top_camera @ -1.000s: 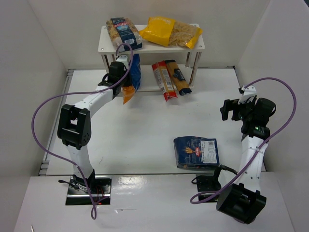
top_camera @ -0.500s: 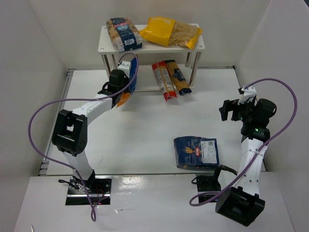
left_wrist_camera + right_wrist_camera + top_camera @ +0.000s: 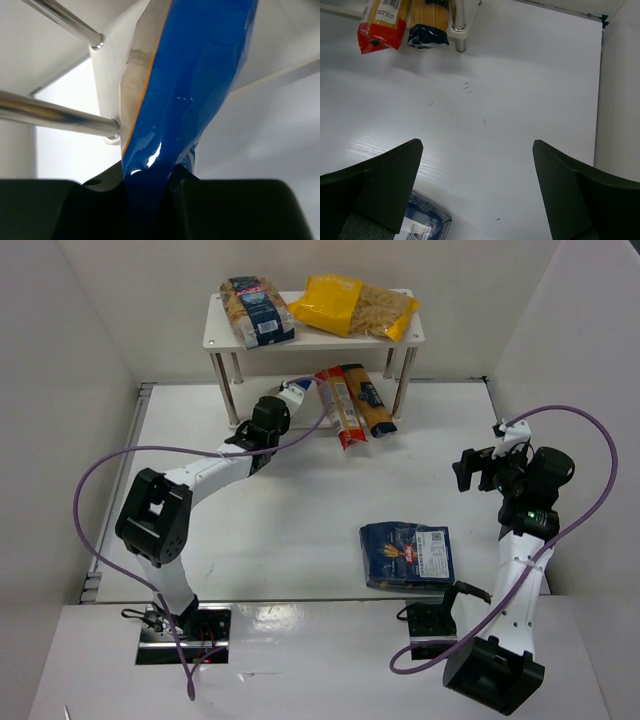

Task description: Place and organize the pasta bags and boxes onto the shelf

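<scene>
My left gripper [image 3: 150, 187] is shut on a glossy blue-and-orange bag [image 3: 190, 90], which stands on edge between the fingers and fills the left wrist view. From above, the left gripper [image 3: 298, 389] reaches under the top tier of the white shelf [image 3: 215, 335], and the bag is hidden there. On the top tier lie a blue-labelled clear bag [image 3: 257, 310] and a yellow bag [image 3: 350, 305]. Long red [image 3: 336, 408] and orange [image 3: 368, 400] packets lie on the lower tier. A flat dark blue pack [image 3: 407, 553] lies on the table. My right gripper [image 3: 470, 468] hangs open above the table, right of it.
Silver shelf legs [image 3: 55, 115] run close by the bag's left side. The right wrist view shows the red packet [image 3: 380, 25], the orange packet's dark end [image 3: 426, 36], a shelf leg [image 3: 460, 25] and a corner of the dark blue pack [image 3: 422, 225]. White walls enclose the table.
The left arm has turned its wrist and moved only a little, still holding the blue-and-orange bag at the shelf's left end. The right arm has barely moved.
</scene>
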`<state>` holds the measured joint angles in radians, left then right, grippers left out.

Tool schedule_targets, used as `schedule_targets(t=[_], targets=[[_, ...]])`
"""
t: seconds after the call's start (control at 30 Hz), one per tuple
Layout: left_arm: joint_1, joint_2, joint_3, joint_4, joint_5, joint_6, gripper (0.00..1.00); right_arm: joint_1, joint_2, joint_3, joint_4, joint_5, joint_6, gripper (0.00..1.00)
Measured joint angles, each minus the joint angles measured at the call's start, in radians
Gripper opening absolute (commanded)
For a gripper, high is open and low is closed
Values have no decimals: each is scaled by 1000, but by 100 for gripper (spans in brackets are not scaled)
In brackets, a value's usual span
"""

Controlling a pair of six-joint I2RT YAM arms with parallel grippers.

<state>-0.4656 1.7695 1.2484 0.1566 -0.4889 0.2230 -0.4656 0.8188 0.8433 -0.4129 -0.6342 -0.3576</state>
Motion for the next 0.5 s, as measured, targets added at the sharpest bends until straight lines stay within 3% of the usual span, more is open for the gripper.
schedule_targets(t=[0.5], targets=[[-18, 159, 115, 152, -212, 367, 0, 0, -5, 0, -10, -14, -7, 99]])
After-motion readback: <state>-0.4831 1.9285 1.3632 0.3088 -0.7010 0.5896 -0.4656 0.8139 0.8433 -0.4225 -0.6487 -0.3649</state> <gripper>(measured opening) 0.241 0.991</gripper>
